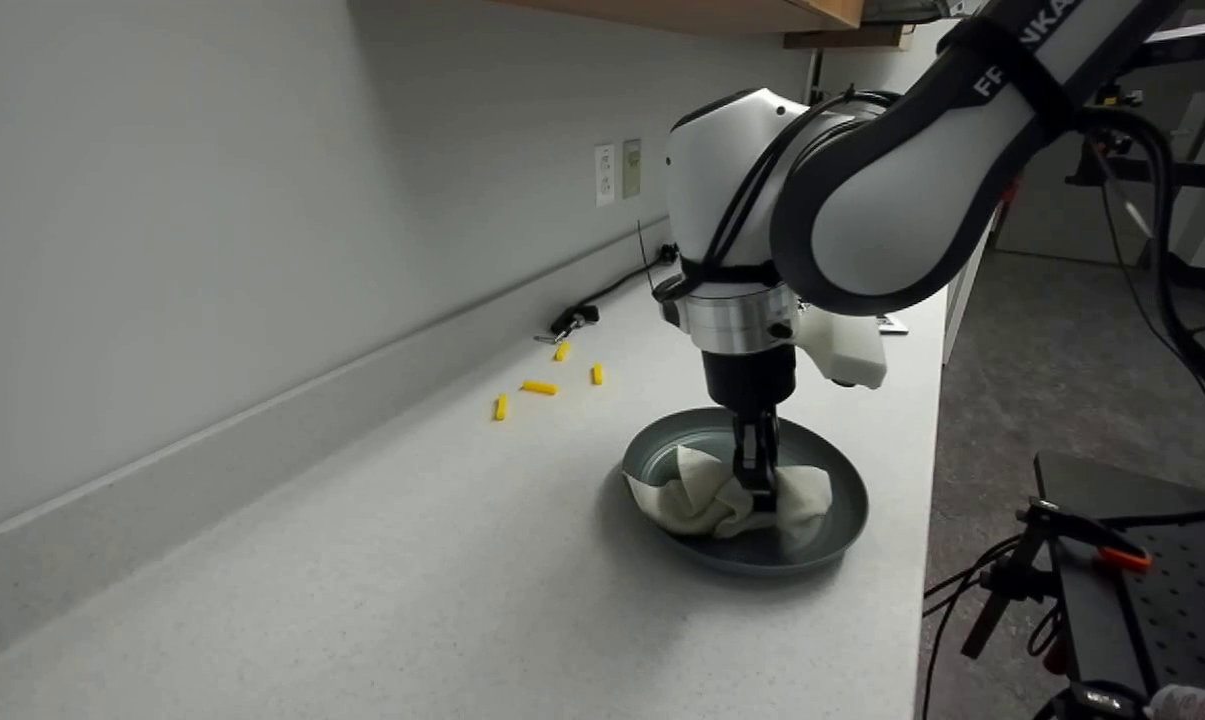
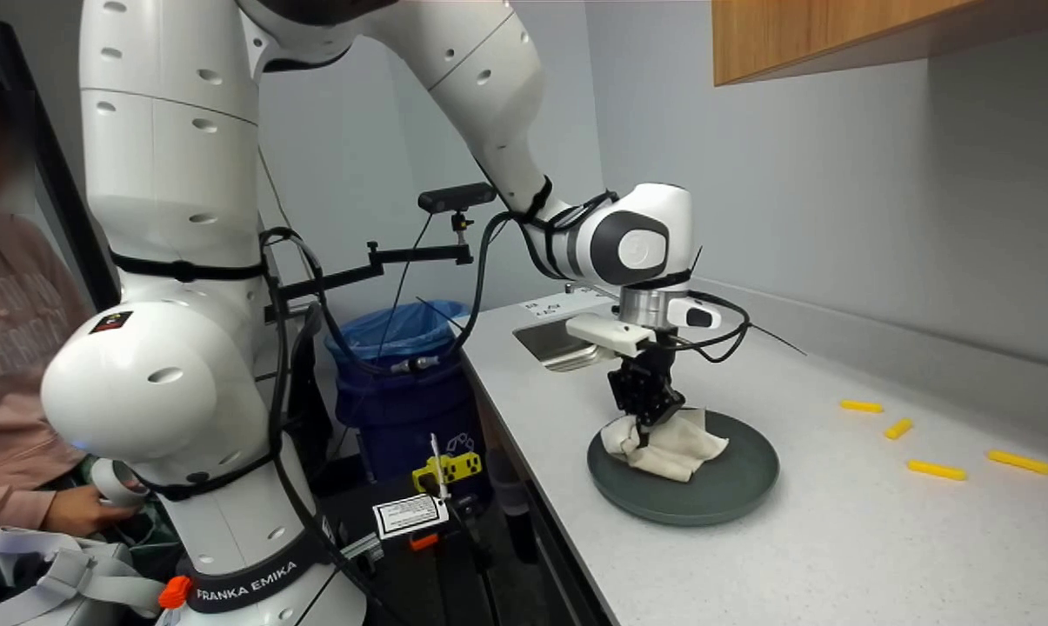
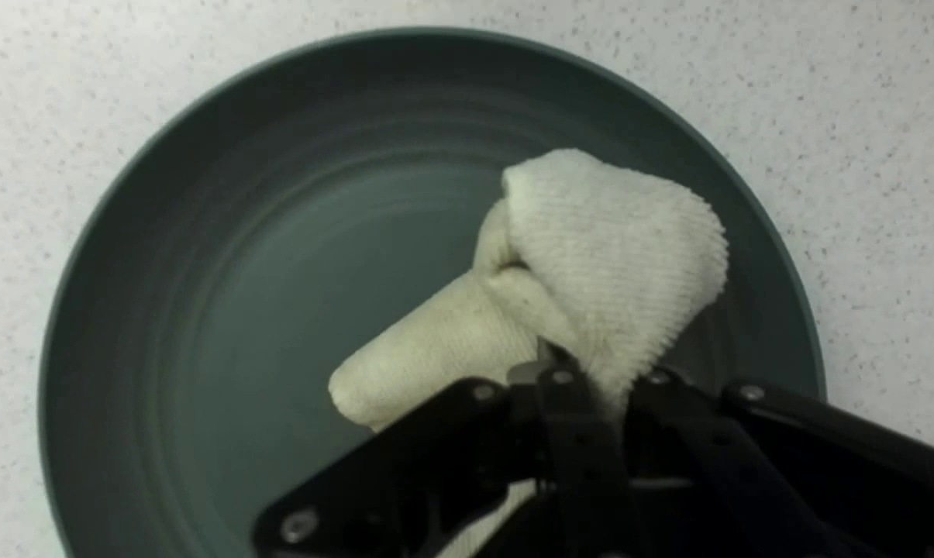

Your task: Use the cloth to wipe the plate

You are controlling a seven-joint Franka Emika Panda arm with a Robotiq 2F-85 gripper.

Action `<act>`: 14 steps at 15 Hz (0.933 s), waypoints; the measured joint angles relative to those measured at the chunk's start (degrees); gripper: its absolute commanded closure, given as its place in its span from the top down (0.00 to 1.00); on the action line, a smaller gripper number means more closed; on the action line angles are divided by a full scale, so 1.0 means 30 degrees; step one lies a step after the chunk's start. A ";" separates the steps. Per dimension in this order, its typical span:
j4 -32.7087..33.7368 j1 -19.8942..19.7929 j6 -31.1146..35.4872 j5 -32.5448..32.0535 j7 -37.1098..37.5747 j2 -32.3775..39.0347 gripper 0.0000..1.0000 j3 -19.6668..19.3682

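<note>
A dark green round plate [image 1: 752,562] lies on the white counter, seen in both exterior views [image 2: 741,478] and from above in the wrist view [image 3: 280,302]. A cream ribbed cloth [image 1: 700,490] lies crumpled and folded in the plate; it also shows in an exterior view [image 2: 682,448] and the wrist view [image 3: 618,240]. My gripper [image 1: 759,492] points down over the plate, its fingers closed on a pinched fold of the cloth. In the wrist view the fold runs up between the fingers [image 3: 602,380]. The black fingers hide part of the cloth, and the fingertips are not visible.
Several yellow sticks [image 1: 539,387] lie on the counter near the wall. A black cabled item [image 1: 574,320] lies behind them. A metal sink [image 2: 558,343] is set in the counter beyond the arm. A wooden cabinet [image 2: 837,39] hangs above. The plate is near the counter's open edge.
</note>
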 measured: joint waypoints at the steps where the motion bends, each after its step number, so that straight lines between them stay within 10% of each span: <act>1: -0.0095 -0.0030 -0.0285 -0.0040 0.0000 -0.0012 0.02 -0.0143; 14: 0.0921 -0.0014 0.0236 -0.1572 0.2340 0.0868 0.02 -0.1948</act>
